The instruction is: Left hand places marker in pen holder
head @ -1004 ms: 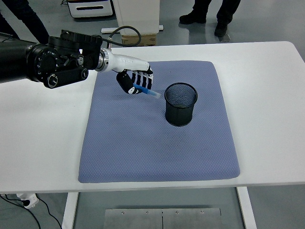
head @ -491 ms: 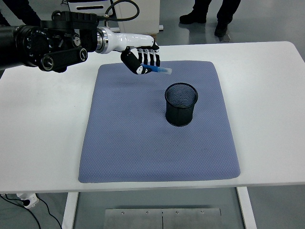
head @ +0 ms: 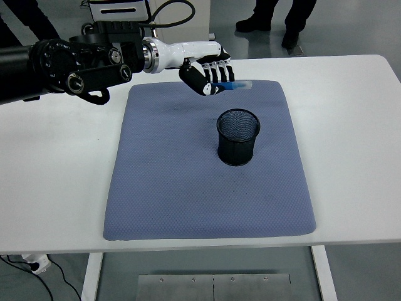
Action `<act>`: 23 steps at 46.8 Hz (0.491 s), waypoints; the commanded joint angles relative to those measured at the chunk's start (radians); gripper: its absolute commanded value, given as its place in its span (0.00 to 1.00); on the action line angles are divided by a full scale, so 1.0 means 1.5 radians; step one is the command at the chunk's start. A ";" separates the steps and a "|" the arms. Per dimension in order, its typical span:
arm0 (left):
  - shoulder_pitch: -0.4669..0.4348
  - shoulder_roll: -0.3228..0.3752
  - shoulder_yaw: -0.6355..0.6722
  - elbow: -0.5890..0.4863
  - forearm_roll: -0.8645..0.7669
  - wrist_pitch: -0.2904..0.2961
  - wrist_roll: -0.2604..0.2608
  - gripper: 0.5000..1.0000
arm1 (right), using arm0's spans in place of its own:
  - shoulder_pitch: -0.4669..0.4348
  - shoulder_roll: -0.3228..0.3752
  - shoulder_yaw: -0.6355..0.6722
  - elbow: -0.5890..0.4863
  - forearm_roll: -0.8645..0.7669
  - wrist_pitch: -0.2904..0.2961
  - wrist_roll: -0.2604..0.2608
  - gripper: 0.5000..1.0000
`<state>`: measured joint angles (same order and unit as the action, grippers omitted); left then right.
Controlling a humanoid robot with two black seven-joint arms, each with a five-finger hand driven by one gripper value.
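The left hand (head: 210,76) grips the marker (head: 238,85) beyond the pen holder (head: 237,137), mid-carry; next, bring it over the holder's mouth and tip it upright

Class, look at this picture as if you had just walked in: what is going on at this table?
A humanoid robot's left hand holds a blue marker above the far part of a blue-grey mat on a white table. A black mesh pen holder stands upright on the mat, nearer the camera than the hand. The marker is not yet in the holder. People's legs show at the top.
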<state>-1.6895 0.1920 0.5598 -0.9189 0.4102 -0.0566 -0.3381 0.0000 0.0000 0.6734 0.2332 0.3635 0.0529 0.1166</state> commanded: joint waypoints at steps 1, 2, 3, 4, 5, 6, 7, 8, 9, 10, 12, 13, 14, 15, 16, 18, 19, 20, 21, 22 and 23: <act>0.012 -0.001 -0.020 0.000 -0.010 0.000 0.000 0.00 | 0.000 0.000 0.000 0.000 0.000 0.000 0.000 1.00; 0.013 -0.002 -0.024 0.000 -0.013 0.000 0.000 0.00 | 0.000 0.000 0.000 0.000 0.000 0.000 0.000 1.00; 0.014 -0.003 -0.027 0.000 -0.016 0.000 0.000 0.00 | 0.000 0.000 0.000 0.000 0.000 0.000 0.000 1.00; 0.015 -0.004 -0.030 0.000 -0.019 0.000 0.000 0.00 | 0.000 0.000 0.000 0.000 0.000 0.000 0.000 1.00; 0.016 -0.006 -0.032 0.000 -0.022 0.000 0.000 0.00 | 0.000 0.000 0.000 0.000 0.000 0.000 0.000 1.00; 0.017 -0.007 -0.034 0.000 -0.025 0.000 0.000 0.00 | 0.000 0.000 0.000 0.000 0.000 0.000 0.000 1.00; 0.019 -0.007 -0.037 0.000 -0.028 0.000 0.000 0.00 | 0.000 0.000 0.000 0.000 0.000 0.000 0.000 1.00; 0.020 -0.008 -0.040 0.000 -0.032 0.000 0.000 0.00 | 0.000 0.000 0.000 0.000 0.000 0.001 0.000 1.00; 0.020 -0.008 -0.044 0.000 -0.038 0.000 0.000 0.00 | 0.000 0.000 0.000 0.000 0.000 0.000 0.000 1.00; 0.020 -0.008 -0.049 -0.001 -0.043 0.000 0.000 0.00 | 0.000 0.000 0.000 0.000 0.000 0.000 0.000 1.00; 0.021 -0.009 -0.059 -0.003 -0.055 0.000 0.000 0.00 | 0.000 0.000 0.000 0.000 0.000 0.001 0.000 1.00; 0.021 -0.010 -0.063 -0.004 -0.061 0.000 0.000 0.00 | 0.000 0.000 0.000 0.000 0.000 0.001 0.000 1.00; 0.023 -0.010 -0.066 -0.004 -0.067 0.000 0.000 0.00 | 0.000 0.000 0.000 0.000 0.000 0.001 0.000 1.00; 0.026 -0.010 -0.069 -0.005 -0.073 0.000 0.000 0.00 | 0.000 0.000 0.000 0.000 0.000 0.001 0.000 1.00; 0.029 -0.011 -0.073 -0.006 -0.078 -0.001 0.000 0.00 | 0.000 0.000 0.000 0.000 0.000 0.000 0.000 1.00; 0.034 -0.013 -0.082 -0.007 -0.090 0.000 0.000 0.00 | 0.000 0.000 0.000 0.000 0.000 0.000 0.000 1.00; 0.035 -0.014 -0.087 -0.009 -0.096 -0.001 0.000 0.00 | 0.000 0.000 0.000 0.000 0.000 0.000 0.000 1.00; 0.036 -0.017 -0.092 -0.010 -0.102 -0.001 0.000 0.00 | 0.000 0.000 0.000 0.000 0.000 0.000 0.000 1.00; 0.041 -0.018 -0.097 -0.012 -0.108 -0.001 0.000 0.00 | 0.000 0.000 0.000 0.000 0.000 0.000 0.000 1.00; 0.044 -0.020 -0.101 -0.015 -0.112 -0.001 0.000 0.00 | 0.000 0.000 0.000 0.000 0.000 0.000 0.000 1.00; 0.049 -0.021 -0.106 -0.019 -0.116 -0.001 0.000 0.00 | 0.000 0.000 0.000 0.000 0.000 0.000 0.000 1.00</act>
<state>-1.6307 0.1669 0.4186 -0.9355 0.2539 -0.0576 -0.3373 0.0000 0.0000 0.6734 0.2331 0.3636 0.0526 0.1165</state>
